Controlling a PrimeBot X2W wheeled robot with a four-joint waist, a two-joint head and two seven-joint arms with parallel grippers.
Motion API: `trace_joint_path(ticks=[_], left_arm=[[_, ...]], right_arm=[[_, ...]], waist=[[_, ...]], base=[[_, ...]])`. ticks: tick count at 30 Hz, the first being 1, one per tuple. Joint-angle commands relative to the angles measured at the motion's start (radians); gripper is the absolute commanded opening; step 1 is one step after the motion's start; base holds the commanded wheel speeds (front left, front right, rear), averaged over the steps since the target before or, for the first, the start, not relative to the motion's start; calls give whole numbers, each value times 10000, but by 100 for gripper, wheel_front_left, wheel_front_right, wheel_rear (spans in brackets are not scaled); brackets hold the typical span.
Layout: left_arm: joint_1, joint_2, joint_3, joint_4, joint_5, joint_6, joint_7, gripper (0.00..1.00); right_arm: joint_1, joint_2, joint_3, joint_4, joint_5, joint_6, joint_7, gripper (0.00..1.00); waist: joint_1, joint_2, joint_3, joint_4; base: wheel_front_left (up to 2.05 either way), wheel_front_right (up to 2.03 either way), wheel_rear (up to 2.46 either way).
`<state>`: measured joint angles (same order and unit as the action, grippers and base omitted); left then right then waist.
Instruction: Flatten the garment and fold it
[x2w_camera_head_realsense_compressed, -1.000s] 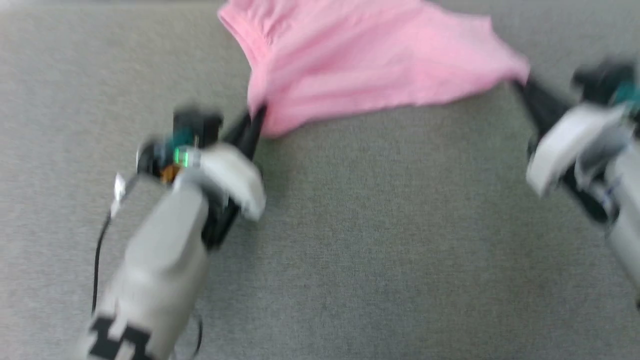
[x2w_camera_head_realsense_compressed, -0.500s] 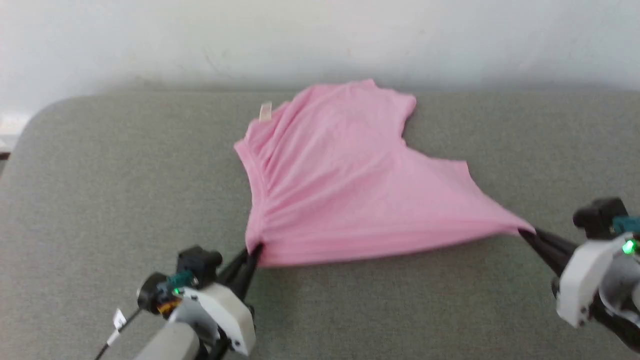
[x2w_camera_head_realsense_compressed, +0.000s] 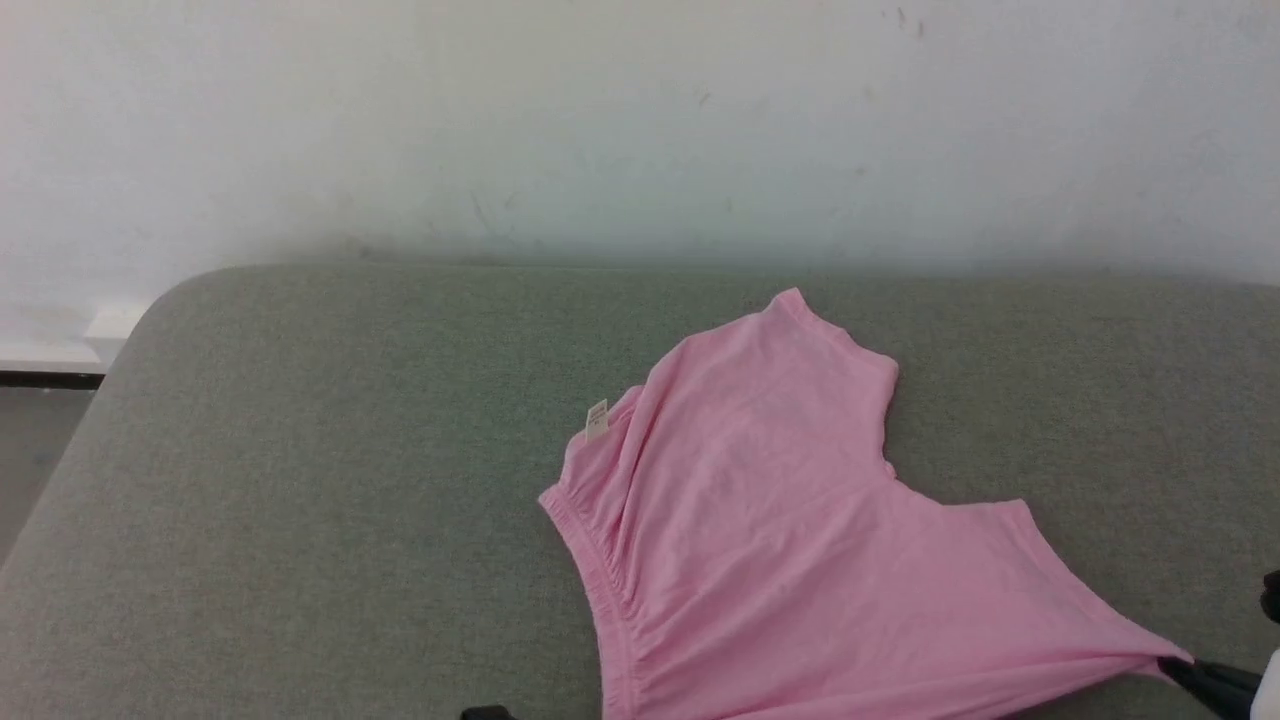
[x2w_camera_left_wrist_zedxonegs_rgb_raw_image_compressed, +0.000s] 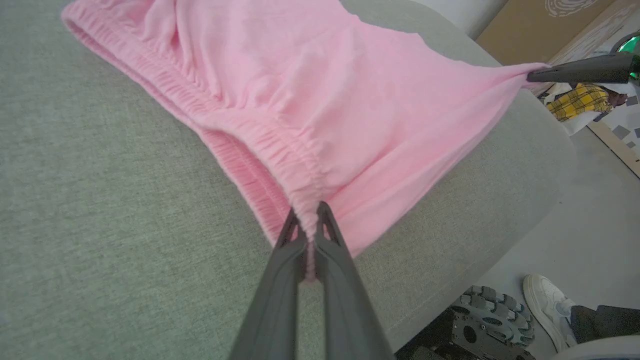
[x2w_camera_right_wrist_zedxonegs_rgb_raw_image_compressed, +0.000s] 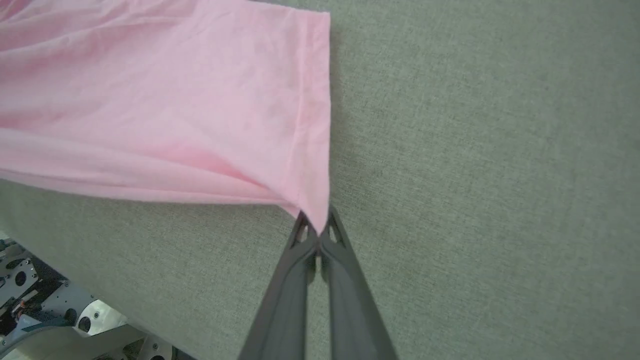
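Note:
The garment (x2w_camera_head_realsense_compressed: 800, 560), light pink shorts, lies spread on the grey cushion, with a small white label (x2w_camera_head_realsense_compressed: 597, 419) at its gathered waistband. In the left wrist view my left gripper (x2w_camera_left_wrist_zedxonegs_rgb_raw_image_compressed: 309, 220) is shut on the bunched waistband corner of the garment (x2w_camera_left_wrist_zedxonegs_rgb_raw_image_compressed: 320, 100). My right gripper (x2w_camera_right_wrist_zedxonegs_rgb_raw_image_compressed: 316, 225) is shut on the corner of a leg hem of the garment (x2w_camera_right_wrist_zedxonegs_rgb_raw_image_compressed: 175, 100). Its dark fingertips (x2w_camera_head_realsense_compressed: 1195, 678) show at the head view's lower right, and my right gripper (x2w_camera_left_wrist_zedxonegs_rgb_raw_image_compressed: 531, 77) shows across the cloth in the left wrist view. The near edge is stretched taut between the two grips.
The grey padded surface (x2w_camera_head_realsense_compressed: 300, 500) ends at a white wall (x2w_camera_head_realsense_compressed: 600, 120) behind and a rounded corner at the left. Beyond its near edge are my wheeled base (x2w_camera_left_wrist_zedxonegs_rgb_raw_image_compressed: 480, 320), a person's white shoe (x2w_camera_left_wrist_zedxonegs_rgb_raw_image_compressed: 545, 300), a cardboard box (x2w_camera_left_wrist_zedxonegs_rgb_raw_image_compressed: 530, 25) and a yellow checked cloth (x2w_camera_left_wrist_zedxonegs_rgb_raw_image_compressed: 580, 100).
The head camera has tilted upward, so the arms have slid out of the bottom of its picture. Both grippers keep their hold on the garment's corners.

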<state>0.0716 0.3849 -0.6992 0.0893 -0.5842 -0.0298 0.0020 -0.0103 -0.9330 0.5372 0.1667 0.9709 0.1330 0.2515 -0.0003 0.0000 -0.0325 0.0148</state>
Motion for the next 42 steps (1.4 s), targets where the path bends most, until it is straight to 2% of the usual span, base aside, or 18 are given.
trace_joint_path(ticks=[1, 5, 10, 14, 17, 21, 29, 35, 42], left_arm=[[60, 108, -15, -95, -81, 19, 27, 0], [-198, 180, 52, -410, 114, 122, -46, 0], [-1079, 64, 407, -818, 246, 246, -182, 0], [-1944, -80, 598, -946, 343, 229, -160, 0], [-2619, -233, 713, -886, 414, 208, -138, 0], [-3477, -522, 864, -578, 487, 225, -197, 0], [-4973, -1217, 858, 528, 719, 191, -415, 0], [-5756, -1784, 823, 1414, 758, 125, -790, 0], [-6345, -2280, 729, 2347, 822, 55, -1254, 0]], right_arm=[[96, -69, -239, -146, 38, -23, -4, 0], [270, -31, -1350, -833, -233, -23, -115, 0], [-391, 411, -2560, -1600, -764, -23, -133, 0], [-1597, 871, -2913, -1923, -1316, -23, 187, 0], [-2737, 1181, -2785, -1761, -1805, -23, 583, 0], [-4431, 1595, -2337, -982, -2499, -23, 1052, 0], [-7415, 2241, -979, 1487, -3503, -23, 1374, 0], [-8969, 2432, -220, 3217, -3844, -23, 966, 0], [-9974, 2648, 520, 4736, -3968, -23, 146, 0]], waist=[[3, 0, 69, 89], [3, 0, 404, 303], [3, 0, 1127, 671], [3, 0, 1845, 991], [3, 0, 2350, 1253], [3, 0, 2986, 1603], [3, 0, 3960, 2283], [3, 0, 4511, 2685], [3, 0, 4839, 2993]], base=[[0, 0, 0], [0, 0, 0], [0, 0, 0], [0, 0, 0], [0, 0, 0], [0, 0, 0], [0, 0, 0], [0, 0, 0], [0, 0, 0]])
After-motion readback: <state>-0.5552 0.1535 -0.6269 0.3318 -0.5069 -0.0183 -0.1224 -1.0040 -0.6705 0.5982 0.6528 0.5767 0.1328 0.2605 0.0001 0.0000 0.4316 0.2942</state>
